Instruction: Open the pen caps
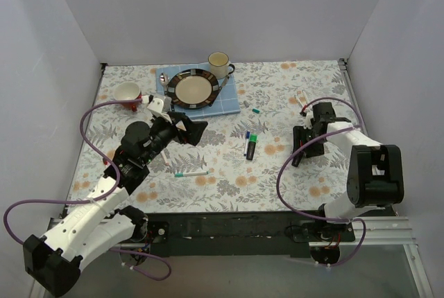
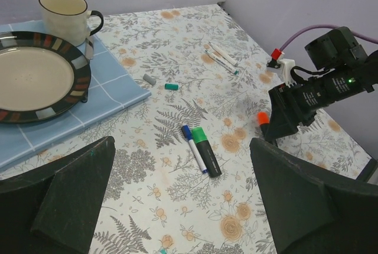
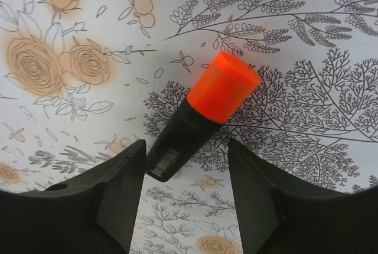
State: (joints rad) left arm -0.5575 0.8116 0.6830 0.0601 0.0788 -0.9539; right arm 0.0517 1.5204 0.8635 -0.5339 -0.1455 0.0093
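Jaws of the left gripper [image 1: 189,130] gape wide, empty, left of the table's [image 1: 291,90] middle. Near its right edge the right gripper [image 3: 184,144] stands open, loose around the black marker [image 3: 177,142], whose orange cap [image 3: 223,87] protrudes. Clamp the barrel firmly, then pull the cap straight along its axis.

Looks past parted fingers [image 3: 112,207] onto a black marker [image 3: 182,137] — orange cap [image 3: 223,87] at its far end. Slants between them, floral cloth [image 3: 307,41] beyond.

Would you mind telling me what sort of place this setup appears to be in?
Likely a robot test cell staged as a dining table: plain white walls box in a floral tablecloth set with a plate and mug.
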